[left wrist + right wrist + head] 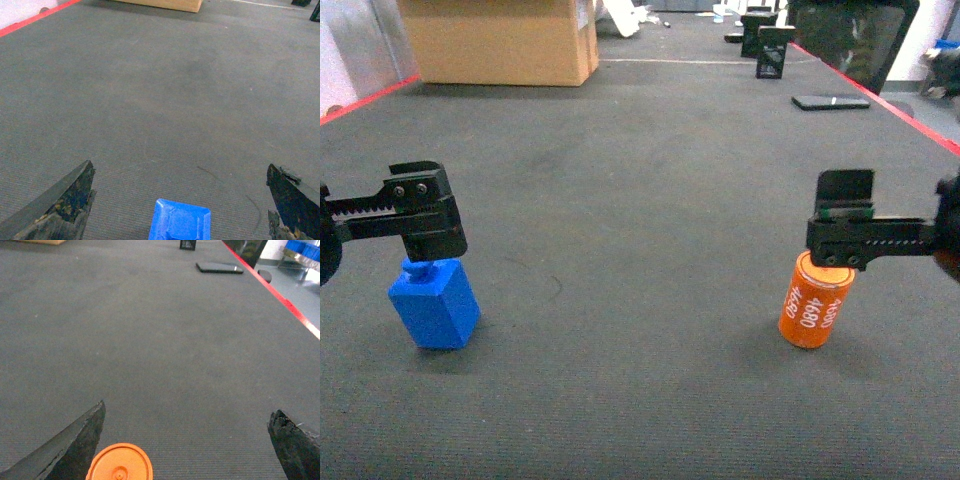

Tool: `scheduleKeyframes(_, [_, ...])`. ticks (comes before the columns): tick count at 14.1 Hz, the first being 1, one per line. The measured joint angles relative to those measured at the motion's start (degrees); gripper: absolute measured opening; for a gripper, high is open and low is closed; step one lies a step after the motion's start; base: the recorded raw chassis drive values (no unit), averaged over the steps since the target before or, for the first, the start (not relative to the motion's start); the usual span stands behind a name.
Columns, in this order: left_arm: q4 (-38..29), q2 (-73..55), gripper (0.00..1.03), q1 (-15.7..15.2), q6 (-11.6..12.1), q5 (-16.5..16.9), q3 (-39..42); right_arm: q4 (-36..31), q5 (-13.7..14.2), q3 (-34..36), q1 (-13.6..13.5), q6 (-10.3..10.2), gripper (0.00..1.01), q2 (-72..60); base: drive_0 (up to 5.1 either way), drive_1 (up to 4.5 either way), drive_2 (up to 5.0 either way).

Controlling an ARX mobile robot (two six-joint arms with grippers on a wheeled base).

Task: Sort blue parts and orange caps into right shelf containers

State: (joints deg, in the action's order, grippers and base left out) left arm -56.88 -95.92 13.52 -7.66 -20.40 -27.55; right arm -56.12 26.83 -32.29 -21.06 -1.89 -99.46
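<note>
Pick-up stage: your left gripper (182, 202) hangs wide over the blue part (435, 302), your right gripper (192, 445) wide over the orange cap (812, 300). Next, lower and close each.

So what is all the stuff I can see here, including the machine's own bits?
blue part: one, blue, on the grey floor mat, left, under the left gripper
orange cap: one, orange with white numbers, right, under the right gripper
cardboard box: one, brown, far left
flat dark slab: one, black, far right
small black stands: a few, black, far centre
floor mat: one, grey, red-edged
left gripper: one, black, open
right gripper: one, black, open
</note>
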Motion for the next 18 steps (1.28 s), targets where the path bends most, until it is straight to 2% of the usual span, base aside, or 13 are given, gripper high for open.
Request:
scheduleKeyframes(3, [0.48,-2.99,0.98,0.11,-1.25,-0.11,-0.57,1.20,-0.35,-2.86,-0.33,-0.35,0.98,-6.40,0.0,0.00,0.0])
scheduleKeyframes(5, [0.20,-4.07,0.98,0.33,-1.40,0.24,-0.59,1.22,-2.08,-4.15,-0.33,-2.25,0.98,-8.35,0.0,0.00,0.0])
scheduleKeyframes(9, [-0.39,-7.61,0.98,0.35,-2.03,1.60,-0.63,1.79,-5.66,-5.75,-0.39,-7.91,0.98,-12.85,0.0,0.00,0.0])
scheduleKeyframes(11, [-0.66,-9.55,0.98,-0.02,-2.54,2.05,-1.05,2.19,-6.38,-7.19,-0.39,-10.19,0.98,-15.06,0.0,0.00,0.0])
scheduleKeyframes(13, [-0.79,-11.87,0.98,-0.26,-2.86,2.58,-1.57,2.51,-6.95,-7.80,-0.59,-11.63,0.98,-17.46,0.0,0.00,0.0])
scheduleKeyframes(18, [-0.63,-17.25,0.98,-1.18,-4.11,3.34,-2.84,1.49,-6.62,-9.03,-0.72,-12.31,0.98,-21.35,0.0,0.00,0.0])
